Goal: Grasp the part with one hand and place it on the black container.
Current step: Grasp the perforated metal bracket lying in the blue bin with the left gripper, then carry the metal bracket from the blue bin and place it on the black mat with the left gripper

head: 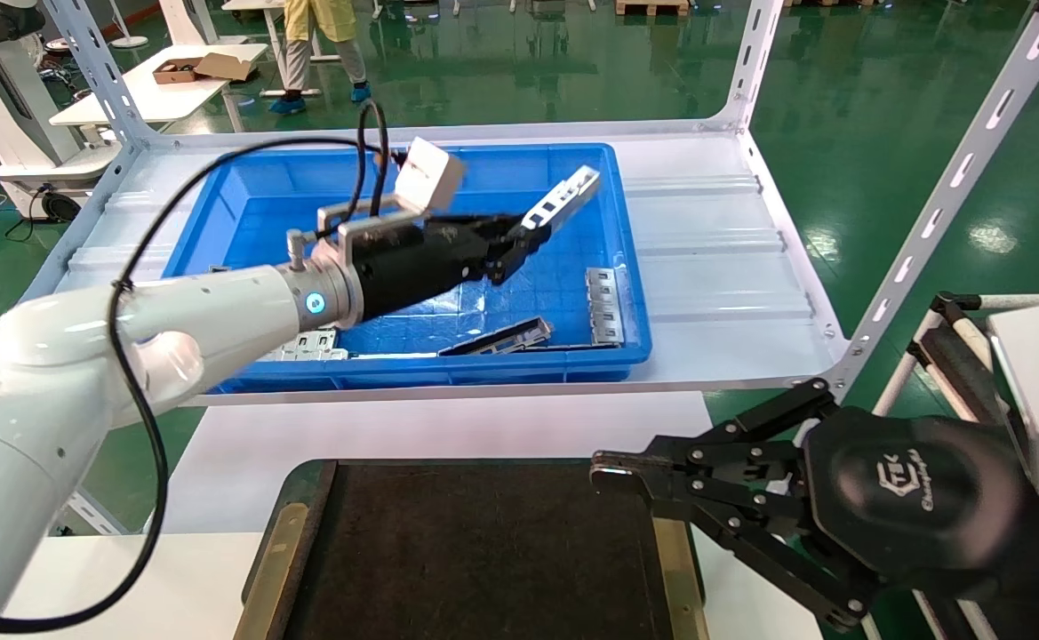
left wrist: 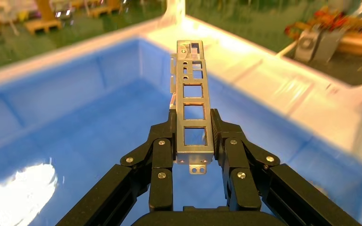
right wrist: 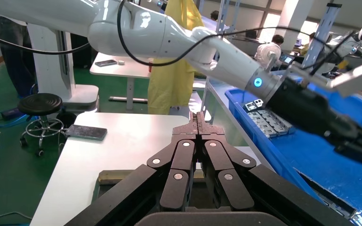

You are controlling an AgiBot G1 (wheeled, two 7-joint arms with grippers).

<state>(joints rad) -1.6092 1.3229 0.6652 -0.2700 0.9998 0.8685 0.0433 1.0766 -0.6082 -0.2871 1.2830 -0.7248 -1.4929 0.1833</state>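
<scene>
My left gripper (head: 519,244) is shut on the part (head: 562,199), a slim silver bar with rectangular cutouts, and holds it in the air above the blue bin (head: 630,293). In the left wrist view the part (left wrist: 193,110) sticks out past the fingertips, clamped by its sides at the left gripper (left wrist: 194,136). The black container (head: 475,551) lies at the near edge, below the bin. My right gripper (head: 612,471) is shut and empty over the container's right edge; in the right wrist view the right gripper (right wrist: 198,123) has its fingers pressed together.
The bin stands on a white metal shelf (head: 715,258) and holds a dark channel strip (head: 499,339) and stacked grey brackets (head: 603,305), with more brackets (head: 310,345) at its near left. Shelf uprights (head: 955,187) rise at the right. A white table (head: 439,427) lies under the container.
</scene>
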